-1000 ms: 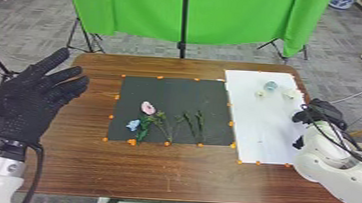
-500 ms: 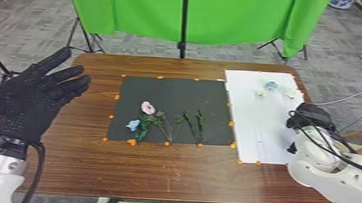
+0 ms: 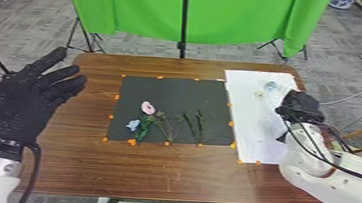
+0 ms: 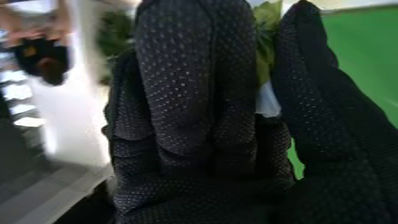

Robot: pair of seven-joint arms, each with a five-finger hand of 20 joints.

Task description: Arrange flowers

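A lab; green backdrop (image 3: 244, 17); 2 robot arms (image 3: 338, 180).

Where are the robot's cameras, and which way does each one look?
Head view: on the robot's head, looking forward and down at the flowers on the dark mat. You see the left hand, the right hand and parts of both white arms.
Right wrist view: on the right arm's wrist, looking out along that hand's black glove, from palm to fingers.
Both views share: the right hand and the green cloth beyond it.
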